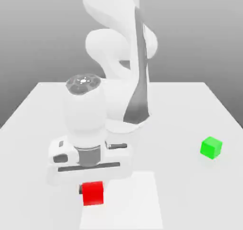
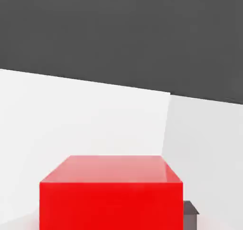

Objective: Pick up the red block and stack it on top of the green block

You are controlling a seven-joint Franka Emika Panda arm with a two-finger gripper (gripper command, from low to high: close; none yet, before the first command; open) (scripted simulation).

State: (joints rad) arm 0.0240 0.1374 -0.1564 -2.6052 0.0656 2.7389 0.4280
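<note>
The red block [image 1: 93, 193] sits on the white desk [image 1: 190, 110] near its front edge, directly beneath the gripper [image 1: 91, 190], whose fingers reach down at its sides. Whether the gripper is pinching the block or merely straddling it cannot be told. The green block [image 1: 211, 147] rests well apart, toward the exterior view's right.

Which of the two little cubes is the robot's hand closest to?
The red block: it sits right under the hand. The green block lies well off toward the exterior view's right.
</note>
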